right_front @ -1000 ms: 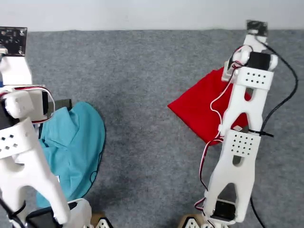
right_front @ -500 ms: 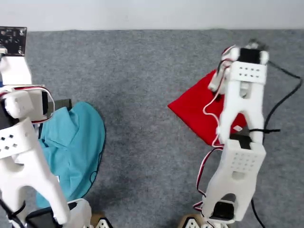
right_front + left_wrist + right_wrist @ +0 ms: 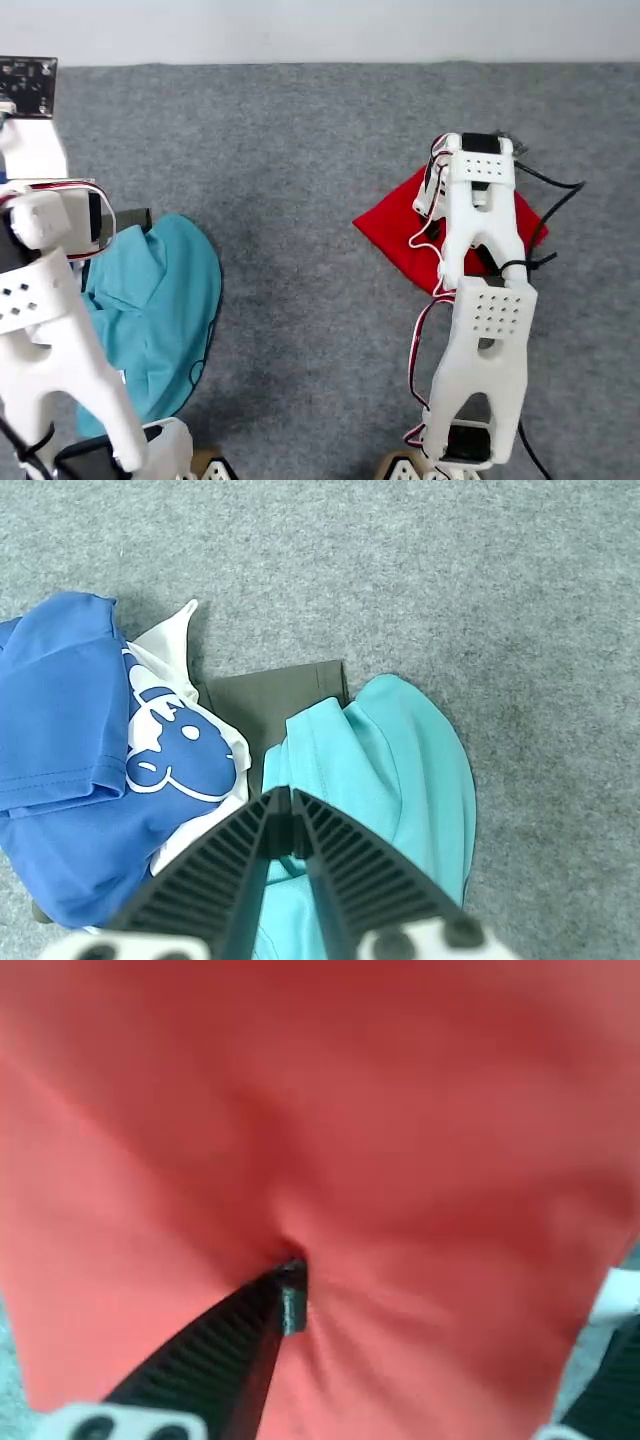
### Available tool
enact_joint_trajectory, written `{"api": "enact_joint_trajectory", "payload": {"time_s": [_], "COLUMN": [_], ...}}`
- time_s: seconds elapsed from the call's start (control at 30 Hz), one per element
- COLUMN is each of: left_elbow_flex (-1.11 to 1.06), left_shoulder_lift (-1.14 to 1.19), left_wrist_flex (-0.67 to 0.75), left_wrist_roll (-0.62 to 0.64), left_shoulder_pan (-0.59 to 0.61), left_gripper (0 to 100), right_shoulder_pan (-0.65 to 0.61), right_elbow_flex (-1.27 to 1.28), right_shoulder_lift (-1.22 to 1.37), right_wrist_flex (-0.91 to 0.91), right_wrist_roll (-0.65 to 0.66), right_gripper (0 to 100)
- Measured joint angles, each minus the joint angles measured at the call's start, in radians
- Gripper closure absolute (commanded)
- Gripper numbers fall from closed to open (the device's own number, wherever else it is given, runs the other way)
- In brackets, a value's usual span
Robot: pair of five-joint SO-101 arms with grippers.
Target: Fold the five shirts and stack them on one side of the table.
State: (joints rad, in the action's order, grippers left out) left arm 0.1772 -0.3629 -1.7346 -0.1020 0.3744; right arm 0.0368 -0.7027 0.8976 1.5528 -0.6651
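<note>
Teal shirt [image 3: 160, 300], lower left of high view, piled w/ blue shirt [image 3: 70, 730]; left gripper [image 3: 290, 825] above, fingers together. Red shirt [image 3: 395, 235], center right, apparently still unstacked; right gripper [image 3: 445, 1345] presses it, fingers apart.

Grey felt-like mat [image 3: 300, 150] covers the whole table. A plain pale wall [image 3: 300, 30] runs along its far edge. Light is even, shadows soft.
</note>
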Motion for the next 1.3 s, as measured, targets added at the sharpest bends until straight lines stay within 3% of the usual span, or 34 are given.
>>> {"api": "enact_joint_trajectory", "payload": {"time_s": [0.13, 0.37, 0.47, 0.7, 0.9, 1.3], "left_elbow_flex": [0.000, 0.000, 0.000, 0.000, 0.000, 0.000], "left_shoulder_lift": [0.000, 0.000, 0.000, 0.000, 0.000, 0.000], "left_wrist_flex": [0.000, 0.000, 0.000, 0.000, 0.000, 0.000], "left_wrist_roll": [0.000, 0.000, 0.000, 0.000, 0.000, 0.000], "left_shoulder_pan": [0.000, 0.000, 0.000, 0.000, 0.000, 0.000], "left_gripper": [100, 100, 100, 100, 100, 100], "right_shoulder_pan": [0.003, 0.020, 0.035, 0.081, 0.135, 0.525], "right_elbow_flex": [-0.018, -0.052, -0.052, -0.081, -0.106, -0.104], "right_shoulder_lift": [0.023, 0.046, 0.046, 0.048, 0.025, -0.054], "right_wrist_flex": [0.008, 0.051, 0.061, 0.123, 0.198, 0.187], "right_wrist_roll": [0.000, 0.000, 0.006, 0.143, 0.425, 1.119], "right_gripper": [58.9, 90.7, 99.1, 99.0, 99.0, 99.0]}}
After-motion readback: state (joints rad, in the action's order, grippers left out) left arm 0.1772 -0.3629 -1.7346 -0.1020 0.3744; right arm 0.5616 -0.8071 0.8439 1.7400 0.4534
